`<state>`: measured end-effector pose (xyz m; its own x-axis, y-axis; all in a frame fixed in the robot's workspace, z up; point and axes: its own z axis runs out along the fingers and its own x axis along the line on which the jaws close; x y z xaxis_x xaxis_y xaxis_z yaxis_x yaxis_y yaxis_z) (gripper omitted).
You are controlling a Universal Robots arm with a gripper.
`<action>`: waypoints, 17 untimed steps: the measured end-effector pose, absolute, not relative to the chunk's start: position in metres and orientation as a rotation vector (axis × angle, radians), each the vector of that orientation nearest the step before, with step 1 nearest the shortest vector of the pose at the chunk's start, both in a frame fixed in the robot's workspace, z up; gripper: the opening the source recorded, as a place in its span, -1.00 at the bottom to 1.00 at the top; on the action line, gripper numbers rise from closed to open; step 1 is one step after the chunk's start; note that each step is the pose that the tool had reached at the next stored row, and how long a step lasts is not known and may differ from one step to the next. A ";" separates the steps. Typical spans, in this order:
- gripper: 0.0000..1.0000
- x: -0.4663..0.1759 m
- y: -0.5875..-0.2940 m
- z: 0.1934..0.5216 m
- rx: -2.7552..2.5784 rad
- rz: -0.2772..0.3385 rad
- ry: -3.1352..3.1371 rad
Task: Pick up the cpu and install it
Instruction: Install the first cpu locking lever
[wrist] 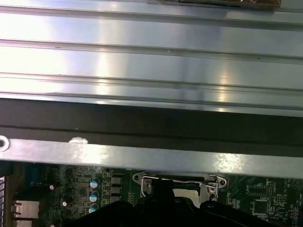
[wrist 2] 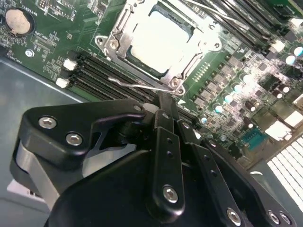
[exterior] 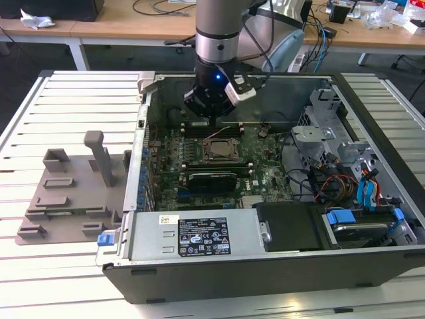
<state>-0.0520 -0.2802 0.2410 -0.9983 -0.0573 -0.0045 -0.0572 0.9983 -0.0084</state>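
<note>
The fingers (wrist 2: 166, 124) of the gripper (wrist 2: 163, 101) are pressed together with nothing between them, inside the open computer case (exterior: 265, 274). On its green motherboard (exterior: 267, 177), the cpu (wrist 2: 158, 40) lies inside the metal socket frame (wrist 2: 113, 45). The printed label (exterior: 202, 237) on the power supply is too small to read.

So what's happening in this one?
A single robot arm has its gripper lowered inside an open computer case, just behind the motherboard's socket frame in the exterior view. In the second wrist view, a pale square cpu already sits within the frame, and the gripper hangs near it, holding nothing visible.
</note>
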 end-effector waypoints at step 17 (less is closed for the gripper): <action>-0.79 -0.031 -0.274 0.215 -0.091 -0.013 3.147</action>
<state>-0.0307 -0.2738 0.2154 -0.9983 -0.0581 0.0070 -0.0581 0.9983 -0.0078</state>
